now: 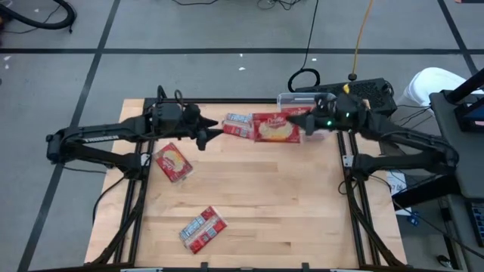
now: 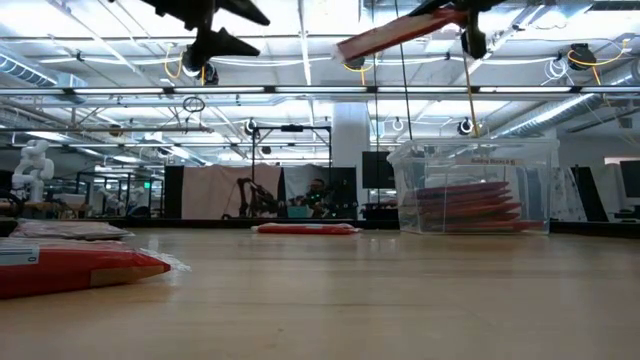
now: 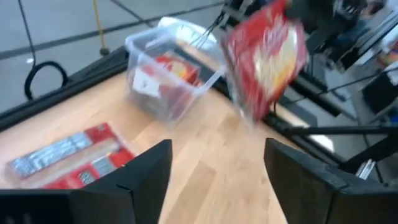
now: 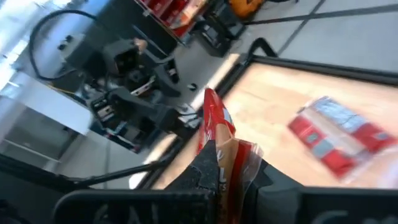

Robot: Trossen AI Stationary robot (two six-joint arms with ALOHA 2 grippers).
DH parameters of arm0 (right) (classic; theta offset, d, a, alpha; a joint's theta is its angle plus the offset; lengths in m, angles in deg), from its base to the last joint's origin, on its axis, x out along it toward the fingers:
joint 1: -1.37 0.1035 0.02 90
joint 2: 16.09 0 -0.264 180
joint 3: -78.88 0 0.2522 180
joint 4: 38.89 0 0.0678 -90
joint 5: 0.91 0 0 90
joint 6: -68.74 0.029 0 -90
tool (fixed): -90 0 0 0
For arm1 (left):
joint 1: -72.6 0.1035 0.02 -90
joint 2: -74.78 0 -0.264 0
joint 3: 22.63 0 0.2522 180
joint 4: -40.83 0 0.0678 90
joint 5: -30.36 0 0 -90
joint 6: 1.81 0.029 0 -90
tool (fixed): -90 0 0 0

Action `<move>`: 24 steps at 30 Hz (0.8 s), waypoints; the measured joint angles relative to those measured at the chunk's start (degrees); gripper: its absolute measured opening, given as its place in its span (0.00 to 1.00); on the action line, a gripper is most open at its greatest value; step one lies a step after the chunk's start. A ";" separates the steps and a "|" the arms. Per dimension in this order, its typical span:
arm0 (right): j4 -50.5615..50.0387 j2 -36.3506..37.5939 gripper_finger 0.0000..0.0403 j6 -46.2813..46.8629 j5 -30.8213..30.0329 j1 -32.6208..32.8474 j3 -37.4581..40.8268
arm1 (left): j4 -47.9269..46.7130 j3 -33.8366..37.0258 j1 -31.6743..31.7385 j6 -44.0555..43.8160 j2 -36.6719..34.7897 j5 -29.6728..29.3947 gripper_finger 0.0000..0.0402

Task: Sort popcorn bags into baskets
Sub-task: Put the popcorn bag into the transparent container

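Observation:
My right gripper [image 1: 306,125] is shut on a red popcorn bag [image 1: 276,128] with a cream-yellow picture, high above the table's far middle and next to the clear tub [image 2: 475,190]. The tub holds several red packets. My left gripper [image 1: 209,134] hovers open left of the held bag, touching nothing. In the left wrist view that gripper [image 3: 217,180] faces the held bag [image 3: 267,56] and the tub [image 3: 168,81]. A bag with white-grey print [image 1: 238,123] lies flat on the table between the two grippers. My right gripper pinches the bag between its two fingers by its right-hand end [image 4: 219,163], coming in about level from the table's right. The bag is lifted clear [image 2: 400,35] and sticks out from the fingers toward the table's left, slightly tilted.
Two more red bags lie flat on the wood: one at the left [image 1: 172,162] and one near the front edge [image 1: 203,228]. The tub stands at the table's far edge under the right arm. Cables and a dark box lie beyond the far edge.

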 joint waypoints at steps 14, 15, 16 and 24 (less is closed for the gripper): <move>-9.48 -1.57 0.02 -6.79 20.69 -25.32 -6.94 | -4.00 0.07 0.89 -1.80 1.41 0.50 0.40; -8.89 -2.02 0.02 -7.05 21.91 -26.68 -6.97 | -3.83 0.07 0.89 -1.80 1.40 0.50 0.38; -8.60 -2.44 0.02 -7.24 23.24 -28.01 -6.98 | -3.59 0.06 0.89 -1.80 1.39 0.50 0.37; -8.74 -5.78 0.02 -10.71 29.19 -36.11 -6.98 | -3.81 0.05 0.89 -2.22 1.50 0.54 0.32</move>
